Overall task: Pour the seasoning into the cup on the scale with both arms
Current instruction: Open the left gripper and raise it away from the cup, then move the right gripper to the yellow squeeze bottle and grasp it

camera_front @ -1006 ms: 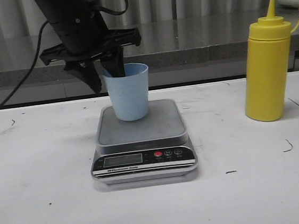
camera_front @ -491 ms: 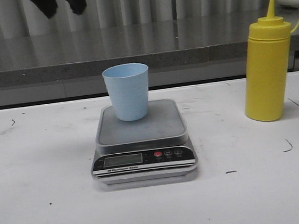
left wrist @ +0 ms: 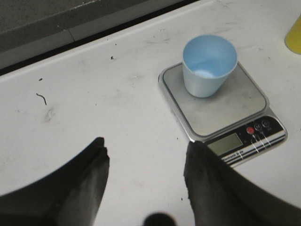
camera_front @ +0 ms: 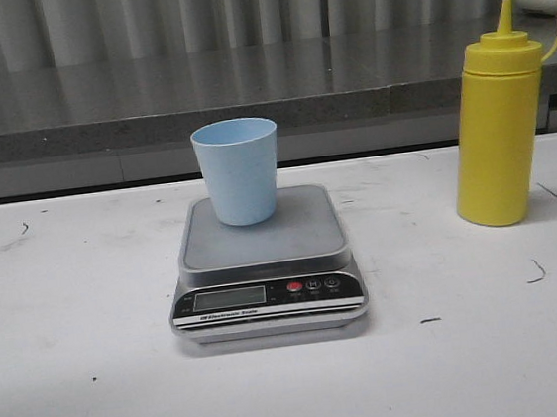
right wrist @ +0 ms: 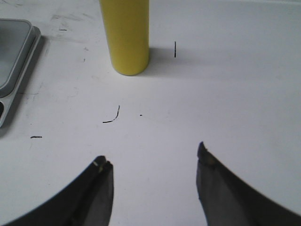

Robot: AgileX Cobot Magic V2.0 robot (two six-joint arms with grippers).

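The light blue cup [camera_front: 239, 171] stands upright and empty on the steel platform of the scale [camera_front: 264, 260], near its back left part. The yellow seasoning bottle [camera_front: 499, 121] stands upright on the table to the right, its tip cover hanging off. Neither arm shows in the front view. In the left wrist view the cup [left wrist: 208, 66] sits on the scale [left wrist: 225, 106], well beyond my left gripper [left wrist: 146, 150], which is open and holds nothing. My right gripper [right wrist: 153, 157] is open above bare table, the seasoning bottle [right wrist: 125, 35] some way past its fingertips.
A grey ledge [camera_front: 148, 103] and a ribbed wall run behind the white table [camera_front: 76, 369]. Small dark marks dot the tabletop [right wrist: 112, 117]. The scale's edge [right wrist: 14, 56] lies beside the bottle in the right wrist view.
The left arm, which was at the cup's rim a second ago, rose up and left the front view. The cup stays on the scale; the bottle has not moved.
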